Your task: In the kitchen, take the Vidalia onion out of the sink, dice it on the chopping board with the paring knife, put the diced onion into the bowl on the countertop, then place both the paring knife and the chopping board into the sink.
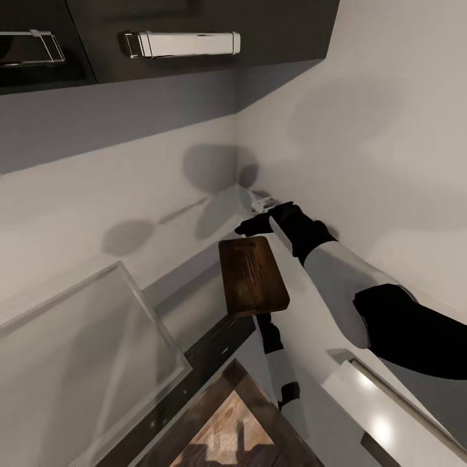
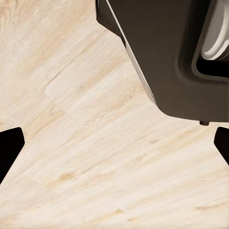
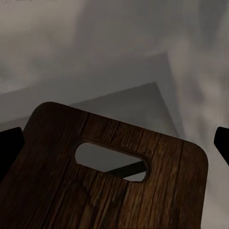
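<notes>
one relation governs our next move: the chopping board [image 1: 251, 277] sits raised in the air, long axis running from its slot end by our right gripper [image 1: 254, 226] back toward us. we cannot tell whether that gripper clamps it. our left gripper [image 2: 114, 143] hangs spread wide over the wooden floor [image 2: 95, 162].

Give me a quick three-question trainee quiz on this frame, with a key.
1. True or false: the left claw is holding the chopping board.
2. What lies beyond the left claw's open fingers? A) pale wood floor B) a steel sink C) a white bowl
3. Fill in: the board end nearest the right claw has a ___ cut through it.

Key: 1 false; 2 A; 3 slot.
</notes>
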